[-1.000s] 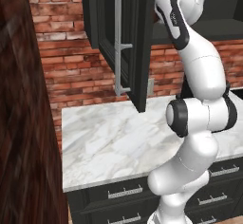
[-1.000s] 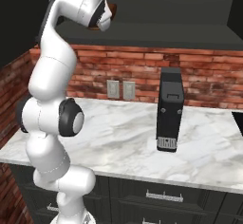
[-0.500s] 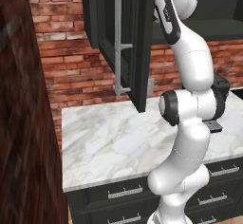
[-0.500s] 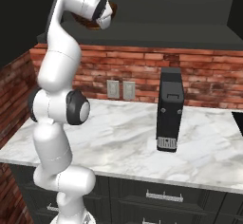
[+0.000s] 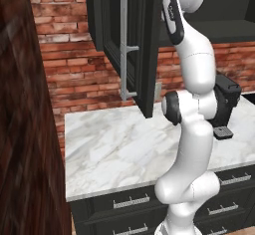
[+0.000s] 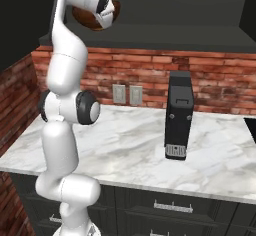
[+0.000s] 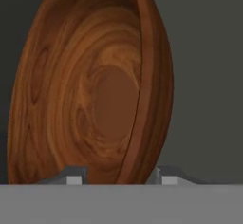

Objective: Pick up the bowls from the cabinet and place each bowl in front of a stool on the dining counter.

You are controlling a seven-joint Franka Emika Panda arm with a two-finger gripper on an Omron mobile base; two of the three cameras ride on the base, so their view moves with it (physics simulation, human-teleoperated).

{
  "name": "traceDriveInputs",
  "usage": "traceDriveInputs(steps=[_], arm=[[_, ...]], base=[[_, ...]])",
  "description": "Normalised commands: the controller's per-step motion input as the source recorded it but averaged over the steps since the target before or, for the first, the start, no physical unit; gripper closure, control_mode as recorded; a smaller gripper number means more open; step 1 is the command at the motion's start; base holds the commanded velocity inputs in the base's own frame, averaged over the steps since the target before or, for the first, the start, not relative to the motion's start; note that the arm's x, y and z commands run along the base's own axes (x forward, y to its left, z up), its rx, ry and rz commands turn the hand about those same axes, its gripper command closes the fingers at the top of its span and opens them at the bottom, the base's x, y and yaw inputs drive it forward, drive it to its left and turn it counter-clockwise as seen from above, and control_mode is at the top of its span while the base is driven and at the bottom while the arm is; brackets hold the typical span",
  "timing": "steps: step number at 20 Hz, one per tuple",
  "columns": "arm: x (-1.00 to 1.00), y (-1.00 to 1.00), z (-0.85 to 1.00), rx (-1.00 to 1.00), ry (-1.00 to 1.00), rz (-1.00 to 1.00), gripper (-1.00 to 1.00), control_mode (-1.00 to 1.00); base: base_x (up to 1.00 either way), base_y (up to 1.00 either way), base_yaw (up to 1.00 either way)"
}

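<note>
Hand view: wood bowl [image 7: 95, 90] rim sits between the two fingertips [image 7: 71, 176], gripper [image 7: 118, 178] straddling it; whether it's clamped, cannot tell. Right base view: bowl [image 6: 95, 17] up by the hand at the cabinet [image 6: 165, 10], above the counter [image 6: 135, 145]; black appliance [image 6: 179, 115] right. Left base view: open cabinet door [image 5: 127, 45] hides the bowl.

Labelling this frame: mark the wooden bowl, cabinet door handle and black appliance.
wooden bowl [image 7: 95, 95], hand view, inner base.
cabinet door handle [image 5: 123, 45], left base view, vertical bar.
black appliance [image 6: 179, 112], right base view, front face.
</note>
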Motion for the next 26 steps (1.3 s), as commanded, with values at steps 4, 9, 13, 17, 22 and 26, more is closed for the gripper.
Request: traceDriveInputs(steps=[4,9,13,17,22,26], arm=[[-0.01,0.05,-0.08,0.0,0.04,0.0,1.0,-1.0],[-0.44,-0.14,-0.02,0.01,0.0,-0.01,1.0,-1.0],[-0.92,-0.45,-0.03,0.06,-0.02,-0.11,1.0,-1.0],[-1.0,-0.48,-0.19,0.1,-0.07,-0.12,1.0,-1.0],[-1.0,-0.51,-0.28,0.13,-0.13,-0.13,1.0,-1.0],[-1.0,-0.43,-0.43,0.13,-0.24,-0.11,1.0,-1.0]], base=[[0.0,0.0,0.0],[0.0,0.0,0.0],[0.0,0.0,0.0],[0.0,0.0,0.0],[0.0,0.0,0.0],[0.0,0.0,0.0]])
